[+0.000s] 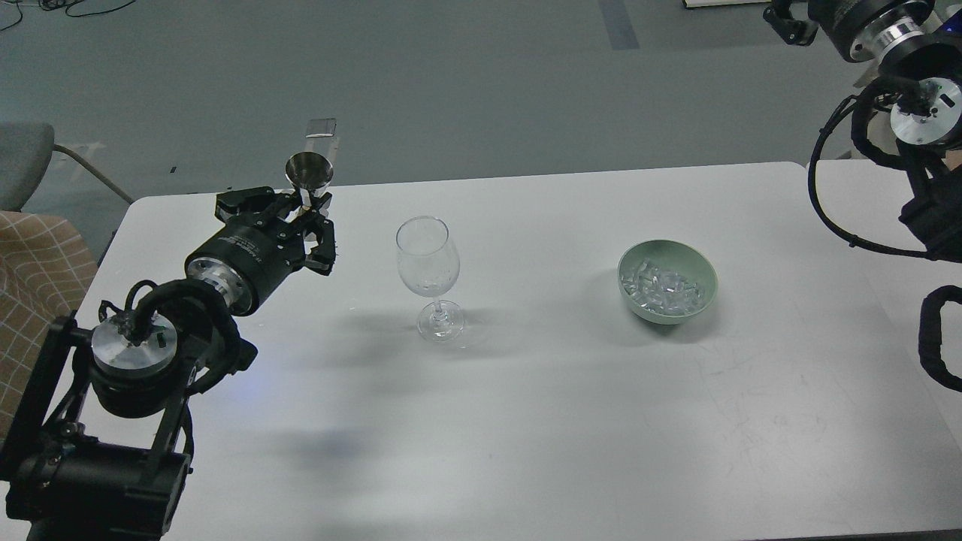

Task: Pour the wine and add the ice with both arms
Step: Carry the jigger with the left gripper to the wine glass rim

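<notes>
My left gripper (304,212) is shut on the stem of a small shiny metal cup (308,170) and holds it upright above the table, left of the clear stemmed glass (427,259). The glass stands upright mid-table. I cannot see any wine in the cup or in the glass. The ice (661,285) lies as several clear cubes in a pale green bowl (703,269) to the right of the glass. My right arm (913,120) hangs high at the far right. Its gripper (785,19) is dark and cut off by the top edge.
The white table (526,421) has its far edge just behind the cup. A second table surface (864,225) adjoins on the right. A chair (30,248) with a checked cushion stands at the left. Black cable loops (932,338) hang at the right edge.
</notes>
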You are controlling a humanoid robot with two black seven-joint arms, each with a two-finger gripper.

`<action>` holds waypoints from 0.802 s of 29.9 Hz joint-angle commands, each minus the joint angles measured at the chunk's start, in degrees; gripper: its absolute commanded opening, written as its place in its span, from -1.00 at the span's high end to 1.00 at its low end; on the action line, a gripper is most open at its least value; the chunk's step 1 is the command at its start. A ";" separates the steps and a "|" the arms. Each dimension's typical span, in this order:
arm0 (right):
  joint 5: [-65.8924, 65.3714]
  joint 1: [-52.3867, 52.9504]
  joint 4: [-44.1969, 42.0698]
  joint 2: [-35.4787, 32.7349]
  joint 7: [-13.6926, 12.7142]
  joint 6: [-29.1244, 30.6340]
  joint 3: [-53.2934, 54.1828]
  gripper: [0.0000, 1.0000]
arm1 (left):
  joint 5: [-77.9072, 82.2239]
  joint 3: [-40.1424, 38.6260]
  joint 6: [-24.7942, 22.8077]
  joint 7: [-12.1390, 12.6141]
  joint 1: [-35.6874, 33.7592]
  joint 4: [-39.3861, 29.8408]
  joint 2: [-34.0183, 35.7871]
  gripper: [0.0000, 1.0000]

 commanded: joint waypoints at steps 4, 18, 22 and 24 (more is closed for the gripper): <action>0.00 -0.03 0.87 0.00 0.04 -0.04 -0.01 -1.00 | 2.92 3.24 0.00 0.06 -0.37 -0.16 -0.63 1.00; 0.00 -0.73 1.13 -0.43 0.04 0.22 0.08 -1.00 | 10.91 7.63 0.00 -0.03 -1.43 0.10 -1.16 1.00; 0.00 -0.73 1.22 -0.52 0.04 0.31 0.08 -1.00 | 12.60 8.25 0.00 0.06 -1.60 0.19 -1.51 1.00; 0.00 -0.73 1.22 -0.61 0.04 0.40 0.08 -1.00 | 12.68 8.25 0.00 -0.03 -1.69 0.19 -1.69 1.00</action>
